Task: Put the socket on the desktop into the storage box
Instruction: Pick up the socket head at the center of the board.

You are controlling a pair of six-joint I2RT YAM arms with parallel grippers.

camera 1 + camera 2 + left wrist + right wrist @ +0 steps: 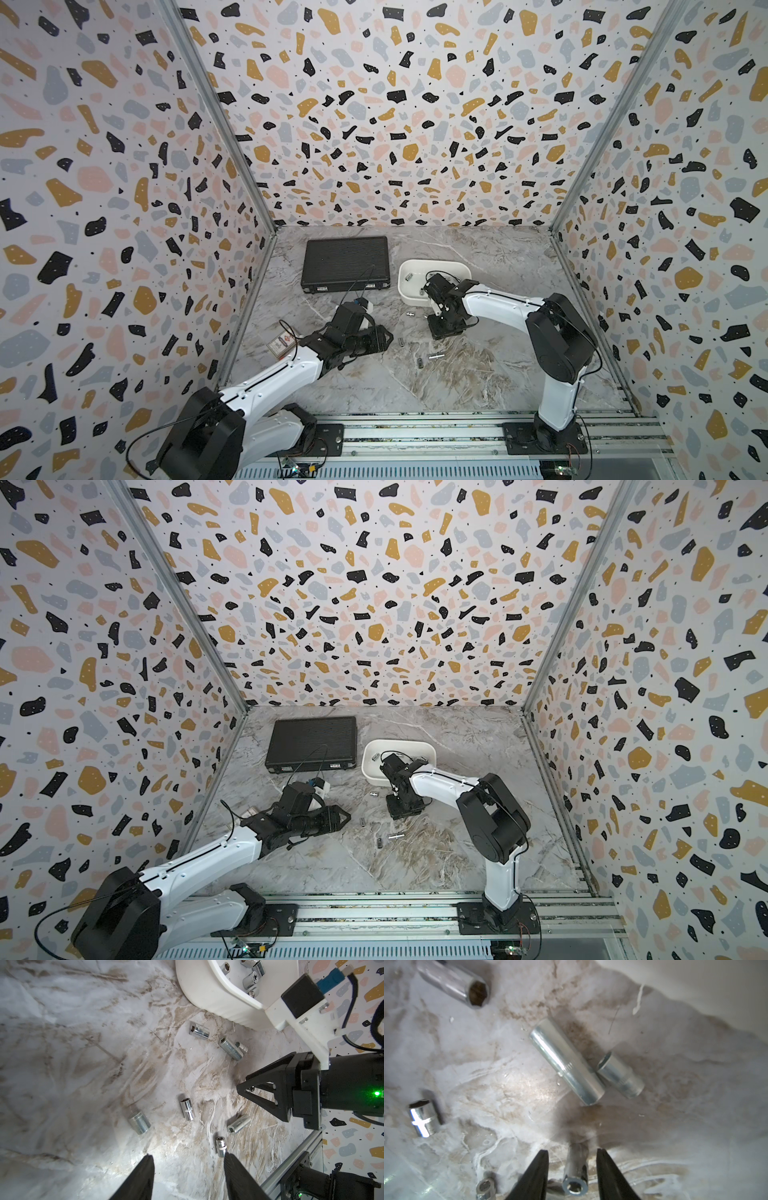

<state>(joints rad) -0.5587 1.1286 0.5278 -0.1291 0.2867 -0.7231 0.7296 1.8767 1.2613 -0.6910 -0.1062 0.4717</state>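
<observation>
A robot test cell in a lab. Printed terrazzo panels box in a marble tabletop, and two arms are bolted to an aluminium rail.

Soft even light glares off the sockets; the right wrist view is blurred close up.

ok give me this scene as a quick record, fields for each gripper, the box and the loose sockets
left gripper: open, empty, over the desktop
right gripper: open, fingers either side of a socket lying on the desktop, gaps on both sides
storage box: already holds several sockets
loose sockets: several lying on the desktop
black case: closed, beside the storage box
</observation>
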